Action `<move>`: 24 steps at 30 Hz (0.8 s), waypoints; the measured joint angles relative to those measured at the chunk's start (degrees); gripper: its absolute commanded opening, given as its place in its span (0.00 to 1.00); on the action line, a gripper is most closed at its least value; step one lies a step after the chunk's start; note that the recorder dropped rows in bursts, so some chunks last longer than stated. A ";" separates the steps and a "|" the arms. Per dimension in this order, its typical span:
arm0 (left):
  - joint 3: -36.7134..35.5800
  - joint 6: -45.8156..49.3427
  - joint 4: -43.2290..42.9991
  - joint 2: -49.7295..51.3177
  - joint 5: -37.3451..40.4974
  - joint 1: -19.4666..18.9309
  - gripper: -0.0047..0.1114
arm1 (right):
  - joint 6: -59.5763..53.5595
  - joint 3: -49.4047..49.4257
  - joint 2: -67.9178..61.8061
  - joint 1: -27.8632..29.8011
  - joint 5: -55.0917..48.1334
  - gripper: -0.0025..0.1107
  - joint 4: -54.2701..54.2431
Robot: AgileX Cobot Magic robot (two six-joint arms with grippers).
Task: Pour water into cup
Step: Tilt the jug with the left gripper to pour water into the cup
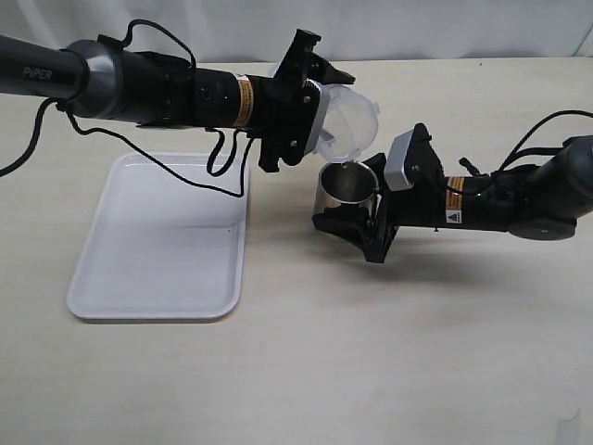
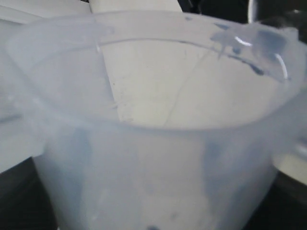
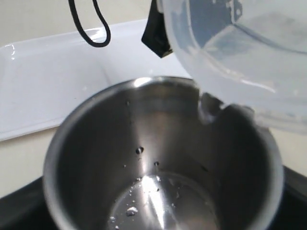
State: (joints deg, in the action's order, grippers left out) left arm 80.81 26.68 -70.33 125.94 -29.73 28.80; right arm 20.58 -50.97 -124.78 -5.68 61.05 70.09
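1 jug (image 1: 352,125): clamped in left gripper (image 1: 310,107), tipped at cup's (image 1: 345,190) 12 o'clock, spout over rim. 1 cup: gripped upright by right gripper (image 1: 357,206) to catch water.

Left fingers (image 1: 298,54) tilted high, right fingers (image 1: 350,228) low.

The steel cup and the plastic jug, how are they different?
The cup is shiny grey steel you cannot see through; the jug is cloudy see-through plastic. The cup is upright; the jug is tilted above it, lip over the cup's rim. The cup looks narrower than the jug. Both are round, open-topped and wet inside.
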 measured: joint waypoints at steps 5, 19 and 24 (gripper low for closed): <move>0.00 0.92 0.00 -0.07 0.67 0.00 0.04 | 0.00 0.00 -0.26 0.00 0.00 0.06 0.08; 0.00 6.28 0.00 -0.07 0.91 0.00 0.04 | 0.00 -0.09 -0.30 0.00 -0.01 0.06 0.08; 0.00 8.82 0.21 -0.07 0.67 0.00 0.04 | 0.00 -0.09 -0.30 0.00 -0.22 0.06 0.08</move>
State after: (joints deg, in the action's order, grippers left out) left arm 80.81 35.50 -70.12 125.87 -29.06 28.80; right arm 20.58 -51.06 -125.08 -5.68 60.83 70.18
